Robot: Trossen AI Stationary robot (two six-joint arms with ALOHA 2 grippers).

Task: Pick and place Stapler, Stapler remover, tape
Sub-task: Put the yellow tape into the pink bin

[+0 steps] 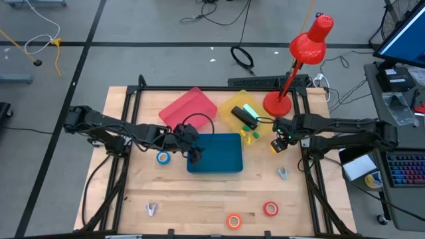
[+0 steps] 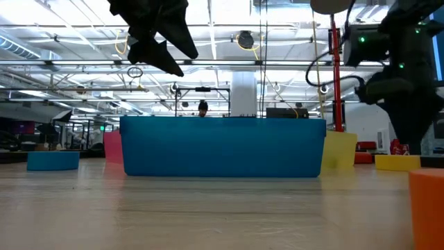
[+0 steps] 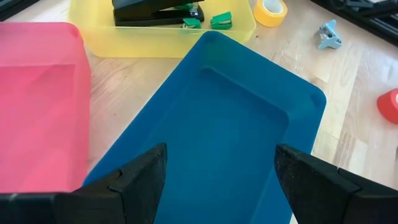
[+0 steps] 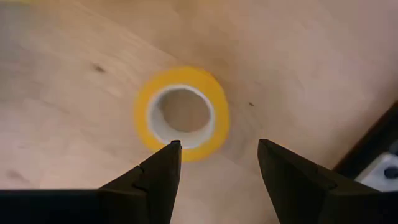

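Note:
My left gripper (image 3: 221, 162) hangs open above the blue tray (image 3: 236, 124), over its left end (image 1: 194, 154), with nothing between its fingers. My right gripper (image 4: 217, 152) points down, open, above a yellow tape roll (image 4: 182, 112) that lies flat on the table right of the tray (image 1: 275, 146); it is clear of the roll. The black stapler (image 1: 246, 117) lies in the yellow tray (image 1: 234, 103). One pale stapler remover (image 1: 283, 173) lies on the table at the right, another (image 1: 152, 210) at the near left. Blue tape (image 1: 163, 157), orange tape (image 1: 234, 221) and red tape (image 1: 270, 209) lie flat on the table.
A pink tray (image 1: 189, 108) stands behind the blue one, beside the yellow tray, which also holds small green bits (image 3: 221, 20). A red desk lamp (image 1: 292, 79) stands at the far right corner. Bare wood lies in front of the blue tray.

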